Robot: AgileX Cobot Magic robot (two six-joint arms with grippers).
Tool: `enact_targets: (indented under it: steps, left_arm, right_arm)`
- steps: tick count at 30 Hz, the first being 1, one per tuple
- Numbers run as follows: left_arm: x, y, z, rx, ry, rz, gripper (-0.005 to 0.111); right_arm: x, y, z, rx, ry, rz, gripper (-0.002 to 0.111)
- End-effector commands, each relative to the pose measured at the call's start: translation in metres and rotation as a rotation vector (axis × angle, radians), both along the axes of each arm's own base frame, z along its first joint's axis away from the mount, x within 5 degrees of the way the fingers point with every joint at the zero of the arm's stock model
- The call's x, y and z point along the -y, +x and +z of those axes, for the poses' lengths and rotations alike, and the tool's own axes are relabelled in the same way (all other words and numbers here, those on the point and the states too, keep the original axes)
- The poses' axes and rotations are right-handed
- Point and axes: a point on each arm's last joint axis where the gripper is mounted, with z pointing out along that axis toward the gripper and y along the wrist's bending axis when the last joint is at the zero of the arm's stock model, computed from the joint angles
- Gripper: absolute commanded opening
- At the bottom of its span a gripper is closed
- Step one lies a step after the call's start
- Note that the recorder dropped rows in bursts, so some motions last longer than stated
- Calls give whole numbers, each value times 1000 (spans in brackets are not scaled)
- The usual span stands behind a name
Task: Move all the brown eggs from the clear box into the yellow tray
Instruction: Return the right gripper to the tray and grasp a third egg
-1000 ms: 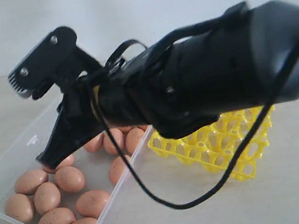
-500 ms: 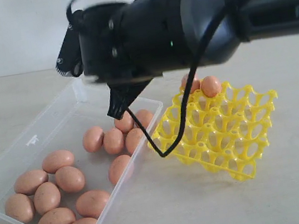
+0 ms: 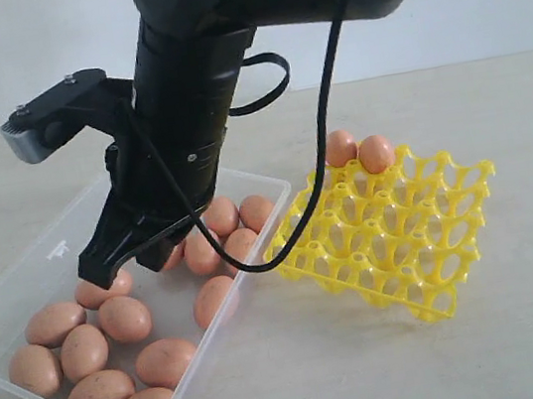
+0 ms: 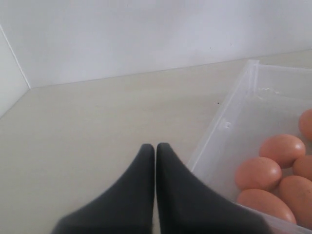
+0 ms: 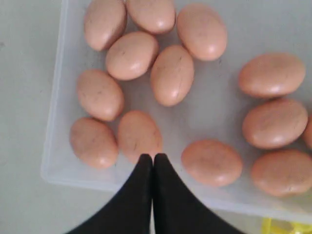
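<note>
Several brown eggs (image 3: 124,318) lie in the clear box (image 3: 54,253) at the left. Two more eggs (image 3: 376,153) sit in the far cups of the yellow tray (image 3: 393,241), which stands tilted beside the box. My right gripper (image 3: 99,273) reaches across and hangs well above the box. It is shut and holds nothing. Its tips (image 5: 153,157) are high above the eggs. My left gripper (image 4: 155,146) is shut and empty over bare table just outside the box (image 4: 229,122), with eggs (image 4: 258,173) beyond the wall.
A black cable (image 3: 326,130) loops down from the right arm in front of the tray. A pale wall rises behind the beige tabletop (image 3: 526,321).
The right arm rose and swung toward the tray half a second ago, then came back down over the box. Its jaws stayed shut. No egg moved.
</note>
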Motion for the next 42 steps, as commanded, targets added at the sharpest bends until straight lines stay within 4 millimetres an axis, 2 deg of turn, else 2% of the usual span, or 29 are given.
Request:
enact_targets:
  steps: [1, 4, 7, 8, 10, 12, 19, 23, 27, 29, 34, 38, 42]
  left_arm:
    - [1, 0, 0, 10, -6, -8, 1]
    - [1, 0, 0, 10, -6, -8, 1]
    - [1, 0, 0, 10, -6, -8, 1]
    - [1, 0, 0, 10, -6, -8, 1]
    - [1, 0, 0, 10, -6, -8, 1]
    - [1, 0, 0, 12, -6, -9, 1]
    - [1, 0, 0, 12, -6, -9, 1]
    - [1, 0, 0, 12, -6, -7, 1]
    - [1, 0, 0, 12, -6, -7, 1]
    - [1, 0, 0, 12, -6, -7, 1]
    - [1, 0, 0, 12, -6, -7, 1]
    - [1, 0, 0, 12, -6, -7, 1]
    - [1, 0, 0, 12, -6, -7, 1]
  right_arm:
    - [-12, 17, -20, 81, 50, 20, 0]
    - [-19, 22, -42, 45, 47, 3, 3]
    - [-24, 24, -61, 0, 42, -12, 20]
    - [-26, 25, -67, -8, 41, -19, 31]
    - [-27, 26, -73, -9, 41, -26, 44]
    - [-29, 28, -74, 2, 54, -41, 50]
    - [-34, 37, -71, 84, 129, -78, 50]
    - [-35, 36, -78, 79, 108, -49, 52]
    - [-38, 33, -87, 78, 89, -15, 66]
    - [-44, 29, -90, 90, 99, -7, 69]
    - [-60, 26, -98, 159, 158, -18, 69]
    - [-61, 29, -108, 119, 159, -104, 69]
    - [-60, 29, -110, 122, 144, -108, 69]
